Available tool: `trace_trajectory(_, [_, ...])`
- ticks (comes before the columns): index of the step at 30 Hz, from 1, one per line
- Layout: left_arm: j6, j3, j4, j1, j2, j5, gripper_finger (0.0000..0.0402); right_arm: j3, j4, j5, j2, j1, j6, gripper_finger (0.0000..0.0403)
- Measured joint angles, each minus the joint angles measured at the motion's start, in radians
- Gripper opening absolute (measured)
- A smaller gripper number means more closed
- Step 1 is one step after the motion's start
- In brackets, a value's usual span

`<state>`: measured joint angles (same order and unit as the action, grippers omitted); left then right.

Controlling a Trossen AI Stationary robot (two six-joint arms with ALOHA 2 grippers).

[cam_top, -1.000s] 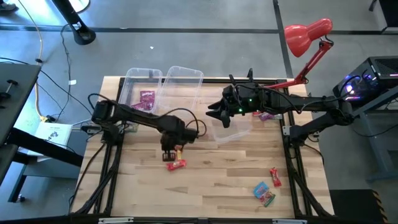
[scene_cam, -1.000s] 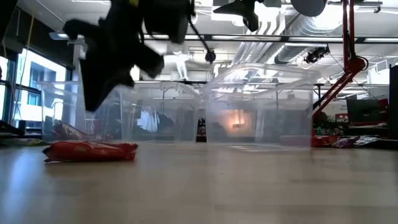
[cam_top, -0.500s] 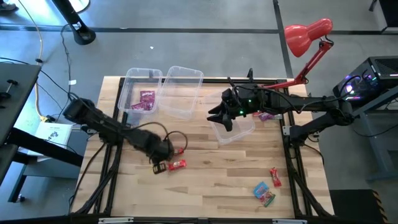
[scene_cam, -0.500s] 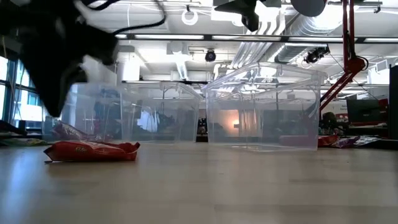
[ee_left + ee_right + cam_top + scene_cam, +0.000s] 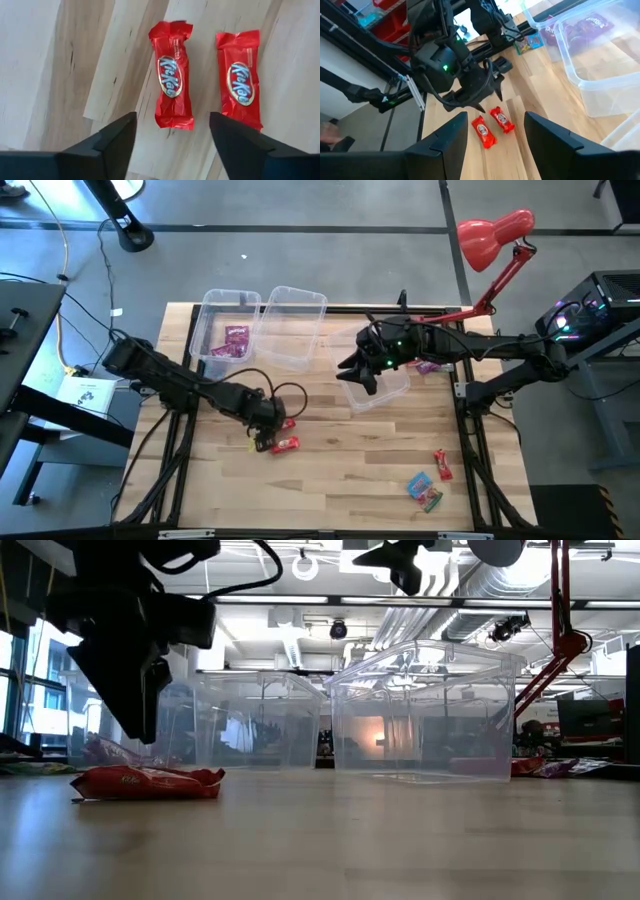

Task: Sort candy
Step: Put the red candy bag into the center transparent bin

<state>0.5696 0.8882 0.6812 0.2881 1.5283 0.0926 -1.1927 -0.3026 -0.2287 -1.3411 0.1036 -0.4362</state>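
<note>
Two red wrapped candy bars (image 5: 172, 82) (image 5: 240, 85) lie flat side by side on the wooden table, left of its middle (image 5: 287, 444). My left gripper (image 5: 172, 142) hangs just above them, open, a finger on either side of the nearer bar's end and touching nothing. In the low view it shows dark above one red bar (image 5: 148, 783). My right gripper (image 5: 360, 372) waits open over a clear bin (image 5: 380, 388) at the far middle. Magenta packets (image 5: 235, 340) lie in the far-left bin (image 5: 215, 308).
A third clear bin (image 5: 295, 328) stands beside the far-left one. More candy lies near the right front: a red piece (image 5: 442, 465) and blue-green packets (image 5: 420, 484). Magenta packets (image 5: 428, 366) lie under my right arm. A red desk lamp (image 5: 495, 235) stands at the far right corner.
My left gripper has shifted only a little over the red bars. Its arm still reaches in across the table's left side. The red bars lie where they lay.
</note>
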Motion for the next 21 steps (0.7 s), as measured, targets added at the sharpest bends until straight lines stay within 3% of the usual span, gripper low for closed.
trace_trajectory(6, [0.005, -0.026, -0.083, -0.006, 0.053, 0.014, 0.0287, 0.0, -0.016, 0.002, 0.0, 0.0, 0.035, 0.019])
trace_trajectory(10, [0.03, -0.029, -0.156, -0.014, 0.139, 0.004, 0.0292, 0.0, -0.019, 0.011, 0.0, 0.0, 0.046, 0.019])
trace_trajectory(15, [0.084, -0.019, -0.134, -0.011, 0.212, 0.051, 0.0286, 0.0, -0.035, 0.011, 0.0, 0.0, 0.052, 0.019])
trace_trajectory(18, [0.093, -0.003, -0.078, -0.011, 0.209, 0.067, 0.0241, 0.0, -0.045, 0.011, 0.0, 0.0, 0.048, 0.019])
trace_trajectory(21, [0.09, 0.009, -0.002, -0.017, 0.151, 0.1, 0.0142, 0.0, -0.05, 0.011, 0.0, 0.0, 0.052, 0.019])
